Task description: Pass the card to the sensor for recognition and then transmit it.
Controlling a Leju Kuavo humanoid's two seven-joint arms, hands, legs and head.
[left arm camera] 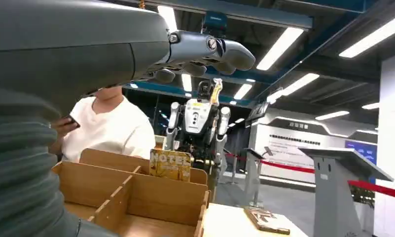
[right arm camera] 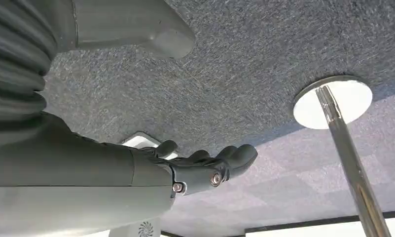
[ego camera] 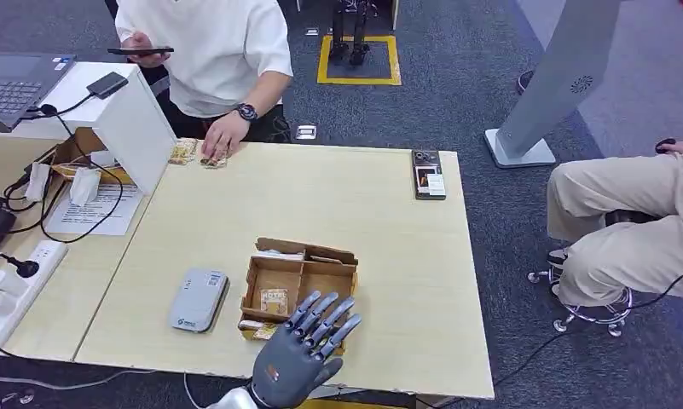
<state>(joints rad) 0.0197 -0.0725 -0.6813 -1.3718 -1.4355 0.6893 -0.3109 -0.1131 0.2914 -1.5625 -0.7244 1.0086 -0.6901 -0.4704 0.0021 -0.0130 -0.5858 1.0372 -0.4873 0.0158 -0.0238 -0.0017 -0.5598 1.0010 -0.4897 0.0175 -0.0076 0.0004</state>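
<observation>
A yellow HOTEL card (ego camera: 274,300) lies flat in the left compartment of an open cardboard box (ego camera: 321,271) at the table's front. My left hand (ego camera: 308,345) hovers at the box's near edge, fingers spread and holding nothing. In the left wrist view a HOTEL card (left arm camera: 170,164) stands upright against a divider of the box (left arm camera: 156,195), with my left hand's fingers (left arm camera: 205,52) above it. A grey sensor unit (ego camera: 199,299) lies flat just left of the box. My right hand (right arm camera: 205,168) hangs over grey carpet, fingers extended and empty.
A black device (ego camera: 428,174) lies at the table's far right. A person in a white shirt (ego camera: 210,51) sits across the table, one hand on more cards (ego camera: 211,156). A seated person (ego camera: 636,221) is at the right. Cables and a power strip (ego camera: 18,290) crowd the left.
</observation>
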